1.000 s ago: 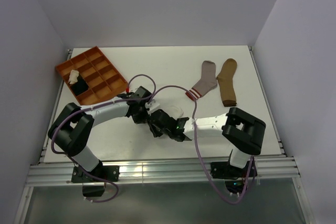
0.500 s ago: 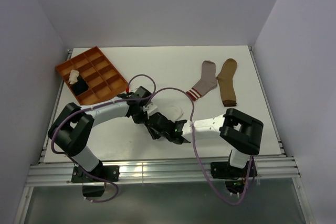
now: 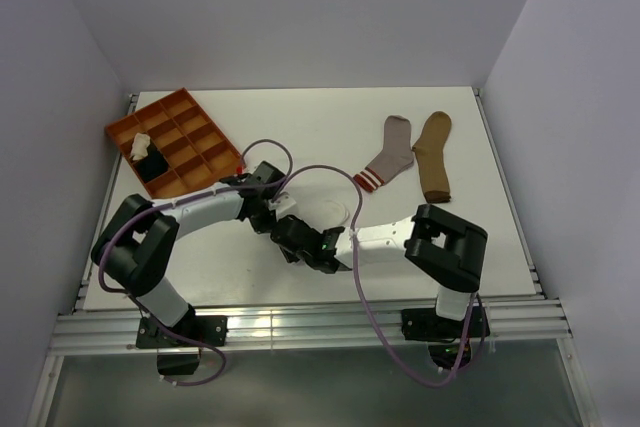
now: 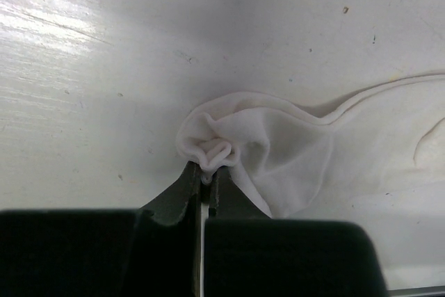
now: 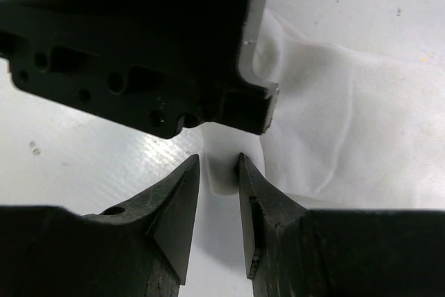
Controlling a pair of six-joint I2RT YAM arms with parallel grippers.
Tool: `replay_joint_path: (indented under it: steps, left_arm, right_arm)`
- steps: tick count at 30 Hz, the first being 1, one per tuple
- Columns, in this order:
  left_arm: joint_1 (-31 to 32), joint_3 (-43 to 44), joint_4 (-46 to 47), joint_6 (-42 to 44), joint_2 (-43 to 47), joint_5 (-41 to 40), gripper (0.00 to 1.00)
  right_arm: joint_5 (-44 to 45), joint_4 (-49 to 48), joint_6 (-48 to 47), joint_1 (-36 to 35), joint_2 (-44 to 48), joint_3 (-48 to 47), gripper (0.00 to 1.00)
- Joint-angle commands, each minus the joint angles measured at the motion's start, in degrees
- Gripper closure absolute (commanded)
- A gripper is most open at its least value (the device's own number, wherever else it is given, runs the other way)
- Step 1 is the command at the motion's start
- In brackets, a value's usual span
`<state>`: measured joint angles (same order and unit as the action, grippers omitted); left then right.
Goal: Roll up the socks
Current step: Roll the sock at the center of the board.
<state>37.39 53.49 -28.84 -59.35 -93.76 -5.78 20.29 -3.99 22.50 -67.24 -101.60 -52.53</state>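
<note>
A white sock [image 4: 278, 151] lies flat on the white table, seen faintly in the top view [image 3: 330, 209]. My left gripper [image 4: 206, 172] is shut on a bunched corner of it, a small crumpled knot at the fingertips. From the opposite side my right gripper [image 5: 219, 165] has a fold of the same sock [image 5: 334, 116] filling the narrow gap between its fingers. The two grippers meet at mid-table, left gripper [image 3: 272, 219], right gripper [image 3: 292, 239]. A grey sock with a red-striped cuff [image 3: 390, 155] and a tan sock [image 3: 434, 155] lie flat at the back right.
An orange compartment tray [image 3: 190, 122] stands at the back left, holding a cream sock [image 3: 140, 144] and a black sock [image 3: 155, 165]. The left gripper's black body [image 5: 139, 46] looms right above my right fingers. Purple cables loop over the middle.
The right arm has slid left, its elbow moving toward the table's middle. Both grippers stay on the white sock, shifted slightly left.
</note>
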Motion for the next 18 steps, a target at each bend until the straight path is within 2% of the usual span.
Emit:
replay_joint_path:
  steps: [1, 13, 16, 17, 18]
  left_arm:
    - [0.41, -0.32, 0.01, 1.52, -3.62, -0.90, 1.00]
    - [-4.25, 5.04, 1.24, 5.74, -7.23, 1.03, 0.98]
    - [-5.30, 4.08, 2.64, 5.83, -6.01, 1.91, 0.92]
    - [-5.83, 3.29, 3.17, 5.83, -5.57, 2.18, 0.90]
    - [-6.09, 2.85, 3.61, 5.83, -5.21, 2.26, 0.88]
  right_arm:
    - [2.47, 5.83, -1.32, 0.62, -4.83, -2.31, 0.63]
    - [2.21, 6.62, -7.82, 4.14, -11.41, -7.31, 0.63]
    - [2.38, 7.07, -7.12, 4.23, -13.18, -7.58, 0.71]
    - [2.03, 6.98, -6.95, 4.31, -13.36, -7.41, 0.81]
    - [1.16, 7.06, -6.42, 4.31, -13.45, -7.32, 0.87]
